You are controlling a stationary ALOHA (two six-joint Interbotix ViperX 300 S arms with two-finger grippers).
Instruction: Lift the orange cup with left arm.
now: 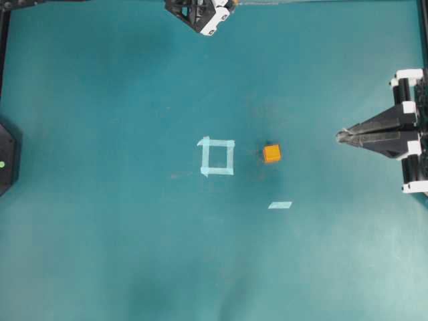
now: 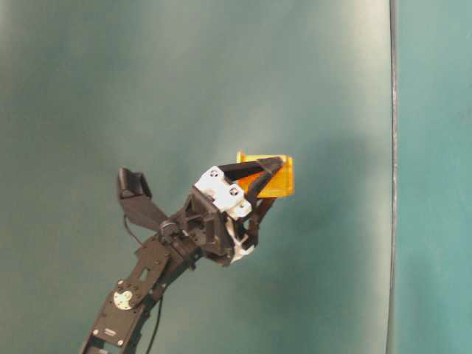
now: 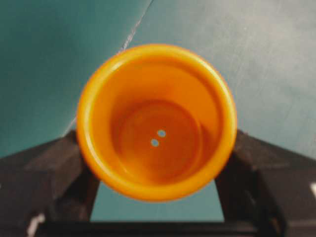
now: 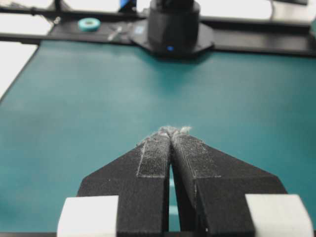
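The orange cup (image 3: 156,121) fills the left wrist view, its open rim toward the camera and two small holes in its bottom. My left gripper (image 3: 156,143) is shut on it, with a black finger (image 3: 47,168) on each side. In the table-level view the left gripper (image 2: 267,181) holds the cup (image 2: 279,181) tilted, high above the table. In the overhead view the left gripper (image 1: 200,15) is at the top edge and only a sliver of the cup is in view there. My right gripper (image 1: 341,136) is shut and empty at the right side, as the right wrist view shows (image 4: 172,132).
A small orange cube (image 1: 271,153) sits on the green table right of a pale tape square (image 1: 217,157). A tape strip (image 1: 280,204) lies below the cube. A black arm base (image 1: 5,157) stands at the left edge.
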